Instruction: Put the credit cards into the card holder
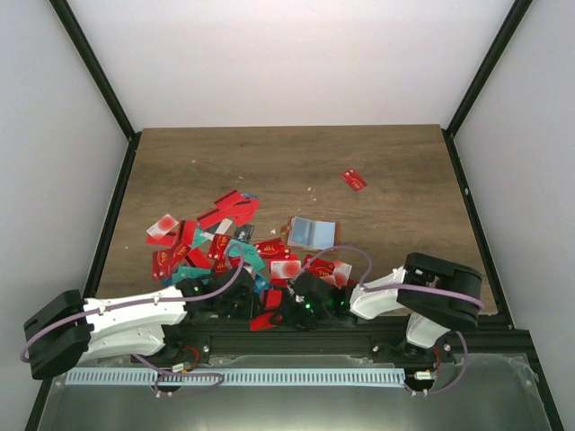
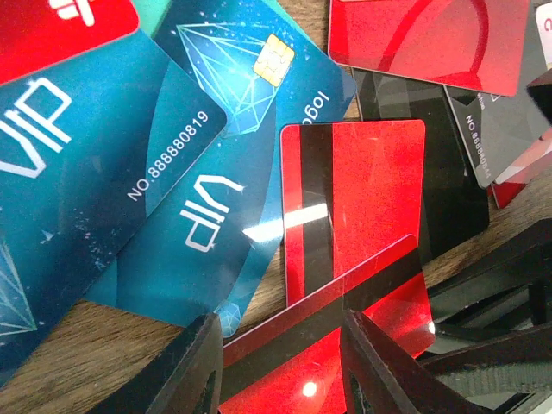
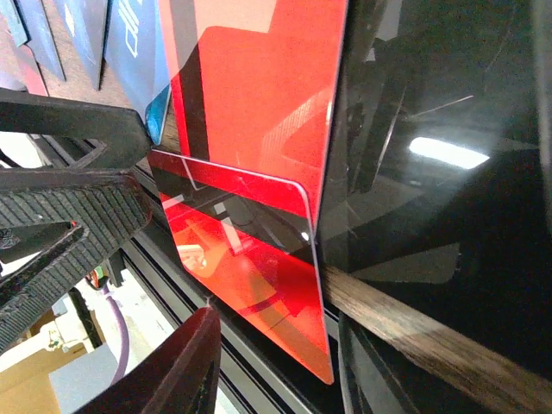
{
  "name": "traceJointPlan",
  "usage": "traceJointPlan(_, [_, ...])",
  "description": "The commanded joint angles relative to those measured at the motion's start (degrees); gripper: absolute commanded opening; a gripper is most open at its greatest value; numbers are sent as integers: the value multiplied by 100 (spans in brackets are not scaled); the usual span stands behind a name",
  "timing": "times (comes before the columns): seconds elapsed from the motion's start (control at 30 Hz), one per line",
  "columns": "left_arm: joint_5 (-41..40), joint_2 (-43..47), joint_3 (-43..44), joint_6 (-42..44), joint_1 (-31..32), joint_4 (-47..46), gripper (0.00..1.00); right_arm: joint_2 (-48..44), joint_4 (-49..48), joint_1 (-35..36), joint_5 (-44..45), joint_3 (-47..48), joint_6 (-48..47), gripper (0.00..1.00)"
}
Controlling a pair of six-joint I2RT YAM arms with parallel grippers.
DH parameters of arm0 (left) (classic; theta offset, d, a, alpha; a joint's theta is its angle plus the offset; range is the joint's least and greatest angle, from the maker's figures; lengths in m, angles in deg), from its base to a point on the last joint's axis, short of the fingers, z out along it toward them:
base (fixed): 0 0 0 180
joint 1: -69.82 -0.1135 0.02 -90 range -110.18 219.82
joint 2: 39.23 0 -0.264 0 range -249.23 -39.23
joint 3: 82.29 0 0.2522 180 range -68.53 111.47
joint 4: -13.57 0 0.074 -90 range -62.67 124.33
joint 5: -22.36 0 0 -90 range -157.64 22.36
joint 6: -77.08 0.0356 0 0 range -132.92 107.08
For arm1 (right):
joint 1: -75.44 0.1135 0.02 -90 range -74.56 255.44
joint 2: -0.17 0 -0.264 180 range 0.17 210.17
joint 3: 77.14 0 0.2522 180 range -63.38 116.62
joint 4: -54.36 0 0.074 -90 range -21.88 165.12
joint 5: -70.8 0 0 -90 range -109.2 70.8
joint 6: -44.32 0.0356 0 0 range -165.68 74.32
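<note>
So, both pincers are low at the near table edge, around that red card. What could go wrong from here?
1. The red card at the left pincer juts past the edge of the table; it could slip off onto the rail.
2. The right pincer sits very close to the left one; they might collide.
3. Cards overlap here, so a teal VIP card could be dragged along.

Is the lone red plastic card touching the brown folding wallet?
Apart: top view shows bare wooden table between the lone red plastic card and brown folding wallet.
</note>
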Motion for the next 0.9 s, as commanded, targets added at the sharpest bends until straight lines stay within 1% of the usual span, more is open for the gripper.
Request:
traceJointPlan(0.0, [43,-26,-260,-4,23,177,40,214,-415,-29,280,-117,208,39])
traceJointPlan(0.1, [47,16,-312,-31,23,139,40,272,-622,-69,209,-216,269,31])
traceJointPlan(0.13, [51,22,-325,-40,28,120,40,270,-660,-78,189,-234,281,25])
traceJointPlan(0.17, [51,42,-336,-53,24,108,40,270,-661,-85,185,-252,286,22])
traceJointPlan(0.23, [30,64,-322,-63,24,107,40,240,-574,-94,160,-251,271,13])
traceJointPlan(0.33, [-13,79,-286,-63,23,107,40,110,-227,-99,184,-207,166,6])
traceJointPlan(0.47, [-116,33,-252,-95,27,137,40,-225,404,-112,300,-171,-33,2])
traceJointPlan(0.63, [-302,45,-27,-74,16,275,40,-663,1243,-257,378,-39,-449,1])
traceJointPlan(0.77, [-621,72,313,41,-1,548,40,-1063,1517,-695,275,-115,-855,1])
traceJointPlan(0.87, [-802,98,594,222,-142,708,41,-1364,1380,-1155,-30,-225,-1280,1])
